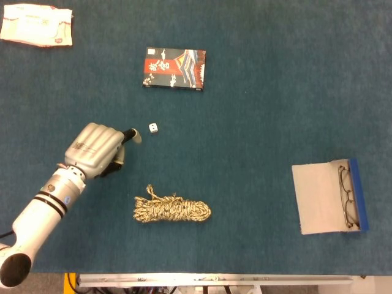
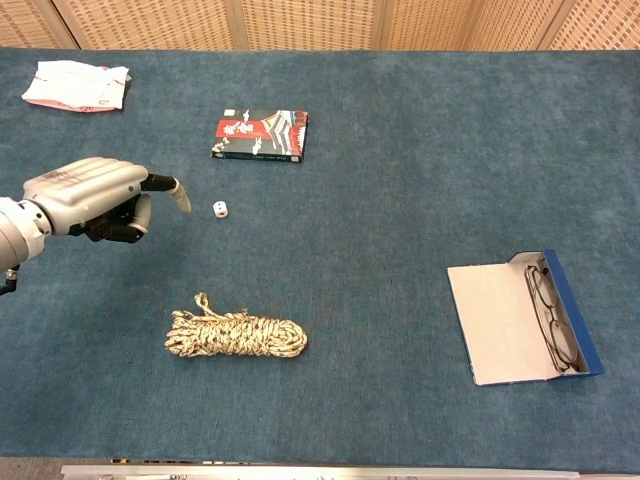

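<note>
My left hand (image 1: 95, 150) (image 2: 90, 195) hovers over the blue table left of a small white die (image 1: 153, 128) (image 2: 220, 209). Most of its fingers are curled in and hold nothing; one fingertip (image 1: 135, 134) sticks out toward the die, a short gap away from it. A coiled bundle of tan rope (image 1: 173, 210) (image 2: 236, 337) lies in front of the hand, nearer the table's front edge. My right hand shows in neither view.
A dark box with red and white print (image 1: 174, 69) (image 2: 260, 135) lies beyond the die. An open blue glasses case (image 1: 318, 202) (image 2: 500, 330) with spectacles (image 1: 347, 196) (image 2: 550, 315) in it sits at the right. A white packet (image 1: 35, 24) (image 2: 77, 84) lies far left.
</note>
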You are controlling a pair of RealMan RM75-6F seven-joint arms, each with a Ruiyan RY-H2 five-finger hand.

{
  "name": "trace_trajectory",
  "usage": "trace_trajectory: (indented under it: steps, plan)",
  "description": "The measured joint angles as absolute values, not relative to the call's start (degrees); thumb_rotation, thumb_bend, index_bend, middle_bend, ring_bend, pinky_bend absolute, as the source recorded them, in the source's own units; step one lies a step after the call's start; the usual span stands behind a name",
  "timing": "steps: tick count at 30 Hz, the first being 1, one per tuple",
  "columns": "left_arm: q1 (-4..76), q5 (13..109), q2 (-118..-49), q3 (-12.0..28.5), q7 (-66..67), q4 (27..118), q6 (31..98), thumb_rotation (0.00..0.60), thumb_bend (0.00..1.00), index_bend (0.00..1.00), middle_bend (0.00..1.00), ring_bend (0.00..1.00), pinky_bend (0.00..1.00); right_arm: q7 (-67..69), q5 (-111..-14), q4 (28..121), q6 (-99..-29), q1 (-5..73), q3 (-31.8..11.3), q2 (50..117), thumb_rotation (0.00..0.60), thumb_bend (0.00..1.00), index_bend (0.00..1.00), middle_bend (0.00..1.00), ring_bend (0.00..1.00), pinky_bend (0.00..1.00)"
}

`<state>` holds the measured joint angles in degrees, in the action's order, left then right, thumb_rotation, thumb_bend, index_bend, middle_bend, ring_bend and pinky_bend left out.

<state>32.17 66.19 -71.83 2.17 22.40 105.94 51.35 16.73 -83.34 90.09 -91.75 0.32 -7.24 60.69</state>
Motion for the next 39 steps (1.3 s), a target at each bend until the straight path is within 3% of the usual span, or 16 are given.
trace_trajectory:
  steps: [39]
  plan:
    - [38.77,58.74,-81.27,2.64,20.05,94.36,47.35,0.600,1.00,0.31,1.00,1.00,1.00,16.84,-83.41,90.20,-90.74,0.02,-7.64,60.27,0.600,0.10,0.24,0.24,0.17,0.44]
